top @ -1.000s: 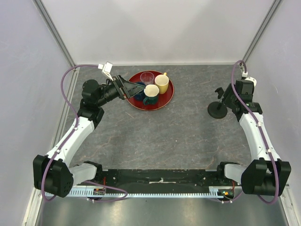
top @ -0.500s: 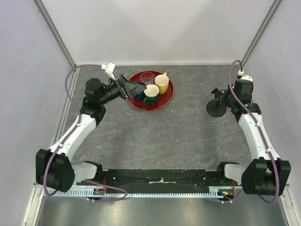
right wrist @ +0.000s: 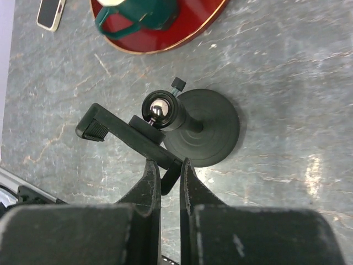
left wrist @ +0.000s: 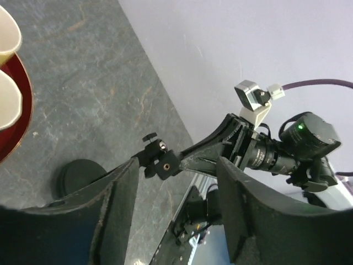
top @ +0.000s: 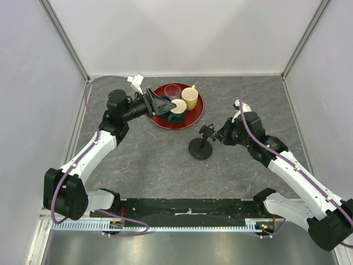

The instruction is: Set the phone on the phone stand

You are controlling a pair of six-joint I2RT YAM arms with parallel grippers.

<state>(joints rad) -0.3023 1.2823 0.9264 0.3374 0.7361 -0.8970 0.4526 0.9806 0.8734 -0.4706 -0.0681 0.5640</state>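
Reaching toward mid-table, the extended right gripper (right wrist: 169, 165) is clamped on the cradle bar of the one phone stand (right wrist: 207, 127). The left gripper (top: 165, 104), jaws apart and holding nothing, hovers over one red tray (top: 196, 117) carrying one glass (top: 172, 91), a yellow mug, a green mug and a dark blue mug. One phone (right wrist: 51, 14) lies flat on the table beside the tray.

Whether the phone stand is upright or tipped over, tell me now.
Upright: the phone stand rests its disc base flat on the table, post rising above it; the right hand is shut on its cradle arm.
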